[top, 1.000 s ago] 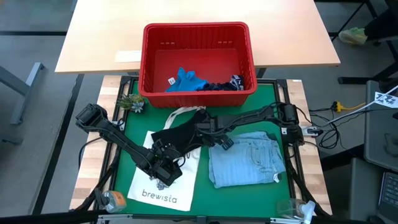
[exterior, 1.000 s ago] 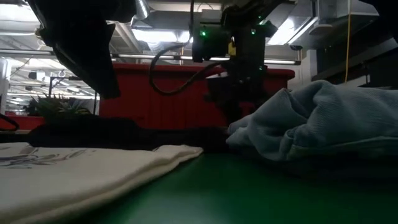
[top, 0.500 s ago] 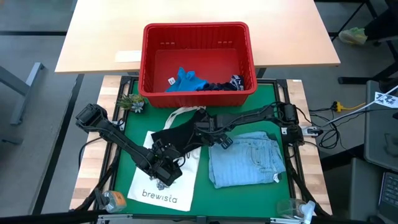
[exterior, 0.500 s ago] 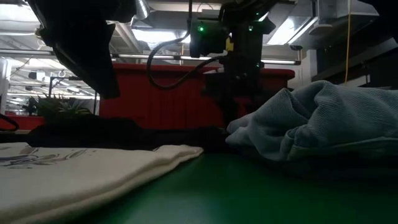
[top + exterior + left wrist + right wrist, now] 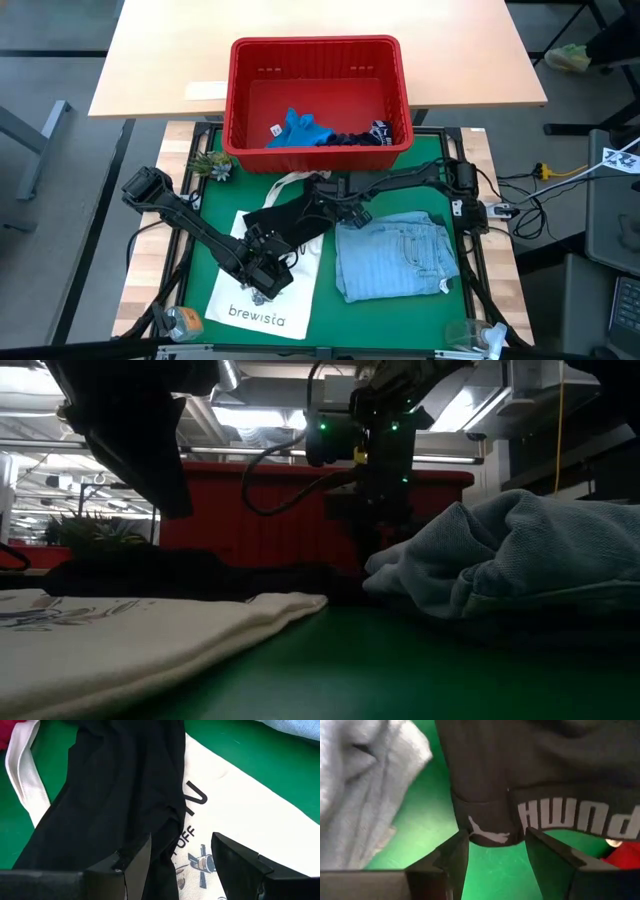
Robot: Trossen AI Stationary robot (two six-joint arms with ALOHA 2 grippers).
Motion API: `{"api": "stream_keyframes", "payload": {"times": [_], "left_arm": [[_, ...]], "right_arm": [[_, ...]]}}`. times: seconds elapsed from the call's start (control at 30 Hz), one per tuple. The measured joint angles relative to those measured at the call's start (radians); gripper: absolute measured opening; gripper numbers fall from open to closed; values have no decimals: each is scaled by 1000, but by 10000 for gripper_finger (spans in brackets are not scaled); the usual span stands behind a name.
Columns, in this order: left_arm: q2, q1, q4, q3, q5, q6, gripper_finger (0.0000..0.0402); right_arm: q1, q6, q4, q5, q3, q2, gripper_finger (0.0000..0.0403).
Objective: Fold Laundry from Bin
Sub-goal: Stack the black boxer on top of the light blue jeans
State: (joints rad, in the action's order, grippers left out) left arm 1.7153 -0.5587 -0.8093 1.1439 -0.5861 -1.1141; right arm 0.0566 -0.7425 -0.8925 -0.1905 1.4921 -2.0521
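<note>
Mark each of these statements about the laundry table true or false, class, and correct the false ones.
1. The red bin is empty. False: a bright blue garment and a darker one lie inside it.
2. The black garment lies partly over the white tote bag. True.
3. The light blue denim shirt is in the bin. False: it lies on the green mat.
4. The left gripper has open fingers over the black garment. True.
5. The right gripper is shut on the denim shirt. False: it is open by the black garment's hem.
</note>
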Motion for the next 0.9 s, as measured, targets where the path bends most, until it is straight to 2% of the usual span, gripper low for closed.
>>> {"api": "stream_keyframes", "payload": {"times": [0.1,0.27,0.67,0.9], "left_arm": [[0,0,6,0,0,0,202],[0,0,60,0,0,0,202],[0,2,115,-3,-26,0,202],[1,3,117,-54,-25,0,202]], "right_arm": [[-4,-3,0,20,0,0,193],[-7,-26,2,114,0,0,193],[-6,-26,16,115,-7,-25,193],[-6,-26,13,110,-15,-32,193]]}}
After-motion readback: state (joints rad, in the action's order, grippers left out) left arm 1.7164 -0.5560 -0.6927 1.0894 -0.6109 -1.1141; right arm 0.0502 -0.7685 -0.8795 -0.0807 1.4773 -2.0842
